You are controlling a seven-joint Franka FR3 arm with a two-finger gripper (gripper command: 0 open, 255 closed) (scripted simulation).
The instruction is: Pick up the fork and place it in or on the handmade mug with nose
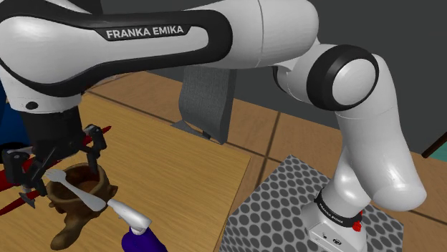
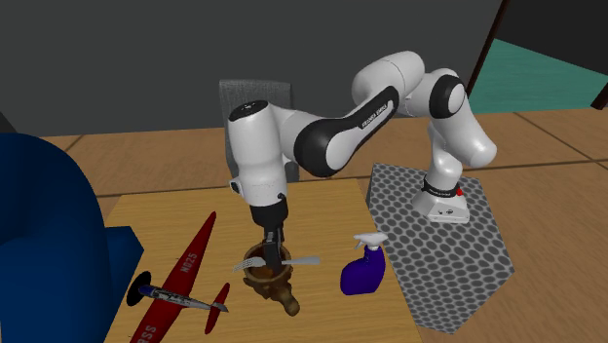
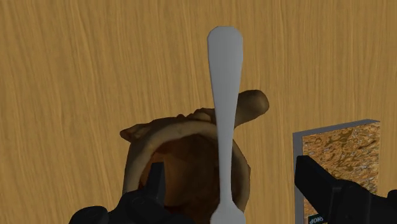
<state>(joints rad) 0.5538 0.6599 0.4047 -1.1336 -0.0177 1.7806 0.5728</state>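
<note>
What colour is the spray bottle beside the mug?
The spray bottle is purple with a white trigger head; clearest in the second exterior view.

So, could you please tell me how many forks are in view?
1. The grey fork lies across the rim of the brown mug, between the fingers of the open tool. The arm could hide others.

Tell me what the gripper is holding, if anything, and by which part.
Nothing. The gripper is open, its fingers apart on either side of the fork without touching it; the fork lies across the rim of the brown mug.
</note>
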